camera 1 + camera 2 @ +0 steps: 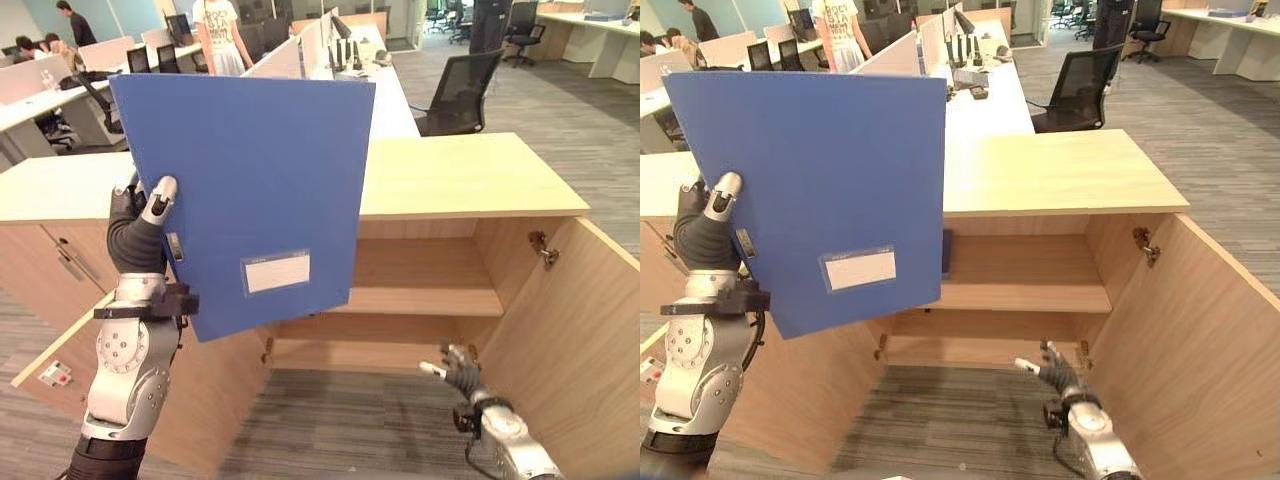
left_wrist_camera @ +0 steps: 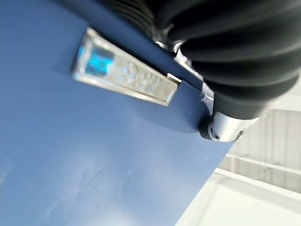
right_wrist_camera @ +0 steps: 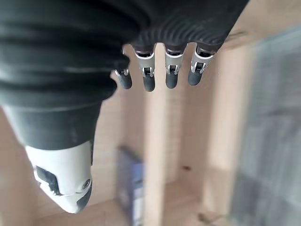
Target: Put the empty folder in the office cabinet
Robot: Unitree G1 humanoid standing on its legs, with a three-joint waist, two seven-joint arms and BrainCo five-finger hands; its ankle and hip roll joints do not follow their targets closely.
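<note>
A large blue folder (image 1: 250, 190) with a white label is held upright and a little tilted in front of the open wooden office cabinet (image 1: 420, 295). My left hand (image 1: 158, 200) is shut on the folder's left edge, thumb on the front face. In the left wrist view the folder's face (image 2: 70, 155) and a metal tab (image 2: 124, 73) sit right against the hand. My right hand (image 1: 460, 372) hangs low before the cabinet's bottom compartment, open and holding nothing; its fingers (image 3: 160, 70) point into the cabinet. The folder hides the cabinet's left half.
Both cabinet doors stand open: the right door (image 1: 580, 330) beside my right arm, the left door (image 1: 60, 350) low at left. Another blue folder (image 1: 947, 252) stands on the middle shelf. A black office chair (image 1: 460, 90), desks and people lie beyond the cabinet top (image 1: 470, 175).
</note>
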